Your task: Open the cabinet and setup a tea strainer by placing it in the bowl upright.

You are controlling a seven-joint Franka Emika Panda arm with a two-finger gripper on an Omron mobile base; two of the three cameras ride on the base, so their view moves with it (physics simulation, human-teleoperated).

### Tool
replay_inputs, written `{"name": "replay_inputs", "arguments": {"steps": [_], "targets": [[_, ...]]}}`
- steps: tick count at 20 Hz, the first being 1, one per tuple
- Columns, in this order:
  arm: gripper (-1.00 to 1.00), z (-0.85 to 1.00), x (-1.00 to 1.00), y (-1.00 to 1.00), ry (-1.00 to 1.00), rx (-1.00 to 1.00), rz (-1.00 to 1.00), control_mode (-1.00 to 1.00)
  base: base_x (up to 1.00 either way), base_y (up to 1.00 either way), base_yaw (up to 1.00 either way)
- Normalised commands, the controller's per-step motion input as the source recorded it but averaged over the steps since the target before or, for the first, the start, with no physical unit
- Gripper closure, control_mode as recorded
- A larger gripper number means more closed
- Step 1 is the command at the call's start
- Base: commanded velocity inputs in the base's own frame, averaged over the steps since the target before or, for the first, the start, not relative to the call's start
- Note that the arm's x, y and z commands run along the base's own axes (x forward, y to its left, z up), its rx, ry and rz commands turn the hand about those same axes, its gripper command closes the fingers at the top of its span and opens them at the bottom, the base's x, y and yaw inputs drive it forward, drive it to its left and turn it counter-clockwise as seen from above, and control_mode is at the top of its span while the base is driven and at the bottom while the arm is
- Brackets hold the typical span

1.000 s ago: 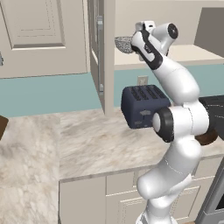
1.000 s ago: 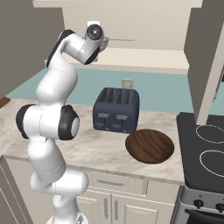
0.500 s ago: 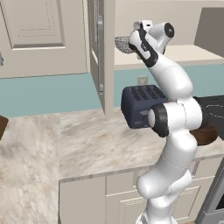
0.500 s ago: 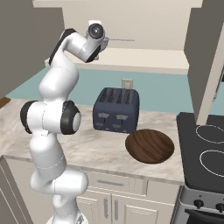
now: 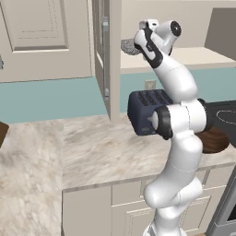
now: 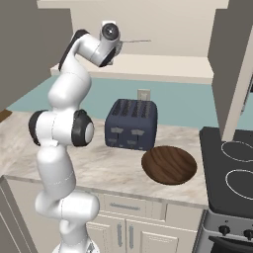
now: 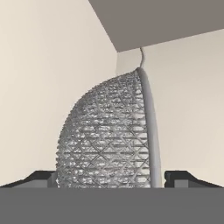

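Inside the opened cabinet [image 5: 104, 55], the gripper [image 7: 112, 177] held the tea strainer [image 7: 107, 135], jaws closed across mesh and rim.

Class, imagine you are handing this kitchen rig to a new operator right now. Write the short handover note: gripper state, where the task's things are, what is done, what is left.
Gripper: closed, raised inside the cabinet, one finger on each side of the tea strainer; holding it.
Tea strainer: in the gripper, inside the cabinet.
Bowl: on the counter, beside the toaster, with nothing in it.
Done: cabinet door open, gripper brought up to the strainer and closed on it.
Left: carry the strainer down, set it upright in the bowl.
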Motion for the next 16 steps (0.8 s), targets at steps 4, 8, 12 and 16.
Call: {"name": "replay_inputs", "arguments": {"steps": [4, 8, 12, 16], "targets": [[1.0, 0.0, 0.07, 0.01, 0.01, 0.0, 0.0, -1.0, 0.0, 0.0, 0.0], [1.0, 0.0, 0.0, 0.0, 0.0, 0.0, 0.0, -1.0, 0.0, 0.0, 0.0], [1.0, 0.0, -0.01, -0.04, 0.0, 0.0, 0.0, -1.0, 0.0, 0.0, 0.0], [1.0, 0.0, -0.16, -0.02, -0.04, 0.0, 0.0, -1.0, 0.0, 0.0, 0.0]]}}
